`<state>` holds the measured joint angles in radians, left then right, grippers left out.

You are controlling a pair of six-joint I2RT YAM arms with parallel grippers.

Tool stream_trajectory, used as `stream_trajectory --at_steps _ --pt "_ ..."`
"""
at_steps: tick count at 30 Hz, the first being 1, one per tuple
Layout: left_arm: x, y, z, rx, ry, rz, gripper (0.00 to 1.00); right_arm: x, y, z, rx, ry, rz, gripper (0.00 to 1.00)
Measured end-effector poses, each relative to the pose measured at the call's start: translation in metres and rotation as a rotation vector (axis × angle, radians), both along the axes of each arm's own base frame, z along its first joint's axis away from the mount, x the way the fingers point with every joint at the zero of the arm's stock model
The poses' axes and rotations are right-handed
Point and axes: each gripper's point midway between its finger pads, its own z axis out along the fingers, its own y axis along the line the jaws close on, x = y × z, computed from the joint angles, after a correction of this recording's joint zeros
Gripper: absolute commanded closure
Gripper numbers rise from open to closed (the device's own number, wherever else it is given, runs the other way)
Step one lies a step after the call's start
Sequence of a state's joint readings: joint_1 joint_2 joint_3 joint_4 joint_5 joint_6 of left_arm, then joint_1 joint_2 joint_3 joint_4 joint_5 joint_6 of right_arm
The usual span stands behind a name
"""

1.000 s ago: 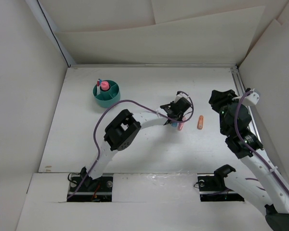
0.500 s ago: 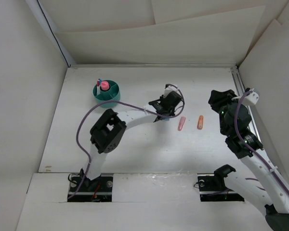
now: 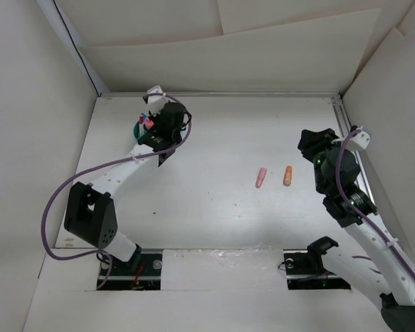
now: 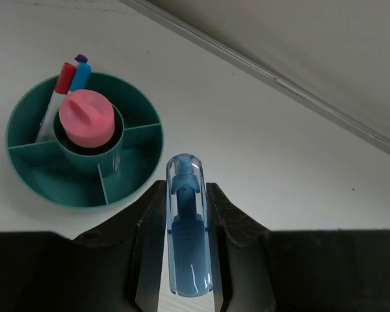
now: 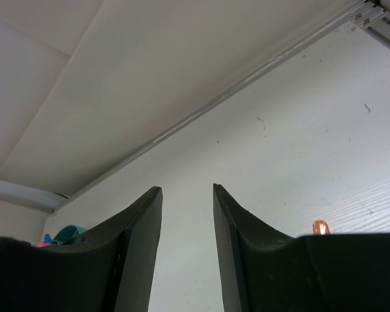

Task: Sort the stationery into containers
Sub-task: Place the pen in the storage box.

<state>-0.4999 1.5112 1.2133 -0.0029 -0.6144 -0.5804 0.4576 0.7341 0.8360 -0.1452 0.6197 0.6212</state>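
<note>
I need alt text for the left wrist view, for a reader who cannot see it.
The left tool grips a clear blue marker. Beyond it, a round teal cup on the white table holds a pink piece and some pens.

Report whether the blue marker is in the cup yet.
Out: the blue marker is clamped in the left gripper, outside the teal cup.

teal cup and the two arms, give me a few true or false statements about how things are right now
1. The left gripper is shut on a blue marker. True.
2. The teal cup is empty. False: it holds pens in one outer compartment and a pink piece in its centre.
3. The right gripper grips the orange marker. False: it is open and empty; that marker lies on the table.
4. A pink marker lies beside the orange marker. True.
</note>
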Motion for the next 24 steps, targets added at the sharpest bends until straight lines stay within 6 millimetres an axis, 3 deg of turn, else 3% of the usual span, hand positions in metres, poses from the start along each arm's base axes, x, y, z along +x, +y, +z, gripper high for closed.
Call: stream_trajectory --at_steps 9,18,24 --pt "0.020 0.011 0.007 0.126 -0.094 0.092 1.00 0.000 0.001 0.000 -0.002 0.000 0.008 0.57" --pt "0.040 0.026 -0.023 0.373 -0.050 0.166 1.00 -0.002 0.002 0.004 0.001 -0.016 0.016 0.56" --pt "0.050 0.033 -0.025 0.495 -0.054 0.210 1.00 -0.001 0.003 0.007 0.000 -0.028 0.026 0.56"
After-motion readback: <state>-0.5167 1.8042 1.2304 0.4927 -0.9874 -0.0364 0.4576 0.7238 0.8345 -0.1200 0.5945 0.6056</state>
